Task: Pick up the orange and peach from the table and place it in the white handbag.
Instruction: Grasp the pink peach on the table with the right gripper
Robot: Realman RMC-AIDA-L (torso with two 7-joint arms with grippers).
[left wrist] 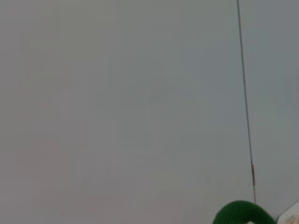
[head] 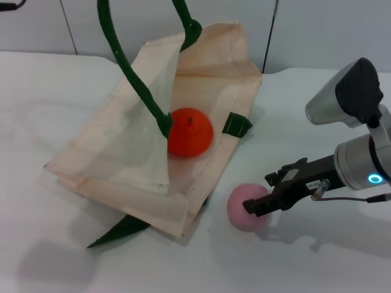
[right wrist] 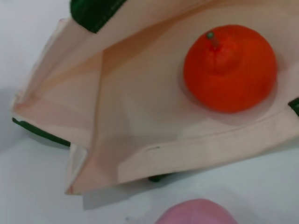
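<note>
The white handbag [head: 116, 152] lies on the table with its mouth open toward my right arm. One dark green handle [head: 131, 73] is pulled up out of the head view; a bit of it shows in the left wrist view [left wrist: 243, 213]. The orange [head: 190, 132] sits inside the bag's mouth, also in the right wrist view [right wrist: 230, 67]. The peach [head: 239, 210] rests on the table just outside the bag's near right corner and shows in the right wrist view [right wrist: 196, 213]. My right gripper [head: 261, 192] is open at the peach's right side. My left gripper is out of view.
The bag's other green handle [head: 119, 232] lies flat under its near edge. A green strap tab [head: 236, 124] sticks out by the orange. The white table [head: 49, 256] runs back to a pale wall [left wrist: 117, 93].
</note>
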